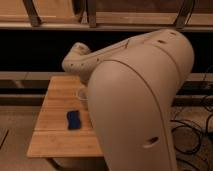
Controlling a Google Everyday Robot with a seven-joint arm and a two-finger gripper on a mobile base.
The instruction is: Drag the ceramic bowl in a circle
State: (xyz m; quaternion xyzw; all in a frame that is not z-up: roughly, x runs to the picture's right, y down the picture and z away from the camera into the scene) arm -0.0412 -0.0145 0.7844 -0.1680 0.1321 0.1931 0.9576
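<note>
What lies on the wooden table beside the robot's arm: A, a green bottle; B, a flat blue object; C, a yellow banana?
B: a flat blue object lies on the wooden table beside the big arm; the pincer is out of sight, apparently behind that arm.

One wooden table, one blue object, one whitish cup, one robot arm.
</note>
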